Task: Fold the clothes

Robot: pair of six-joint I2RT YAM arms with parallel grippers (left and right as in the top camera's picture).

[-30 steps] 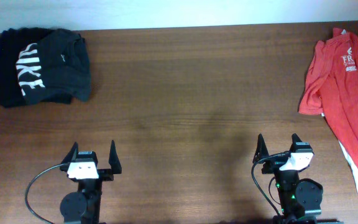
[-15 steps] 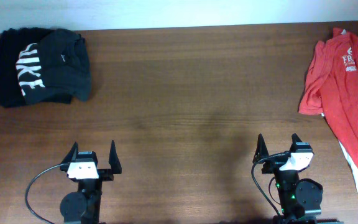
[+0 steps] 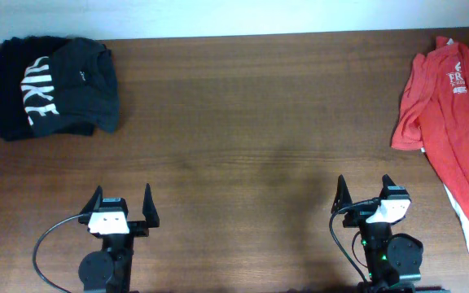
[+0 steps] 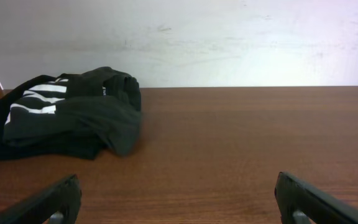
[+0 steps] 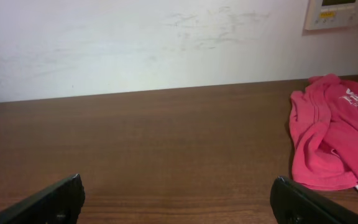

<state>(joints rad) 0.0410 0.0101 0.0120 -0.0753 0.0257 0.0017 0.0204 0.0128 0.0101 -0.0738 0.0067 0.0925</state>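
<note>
A black garment with white lettering (image 3: 55,85) lies in a folded heap at the far left of the table; it also shows in the left wrist view (image 4: 67,115). A red shirt with a white print (image 3: 454,122) lies spread along the right edge, partly off frame; it also shows in the right wrist view (image 5: 334,137). My left gripper (image 3: 121,203) is open and empty near the front edge, far from the black garment. My right gripper (image 3: 365,193) is open and empty near the front edge, left of the red shirt.
The brown wooden table (image 3: 251,130) runs to a white wall at the back. A white layer (image 3: 462,224) shows under the red shirt's lower edge. A wall panel (image 5: 344,12) hangs at the upper right in the right wrist view.
</note>
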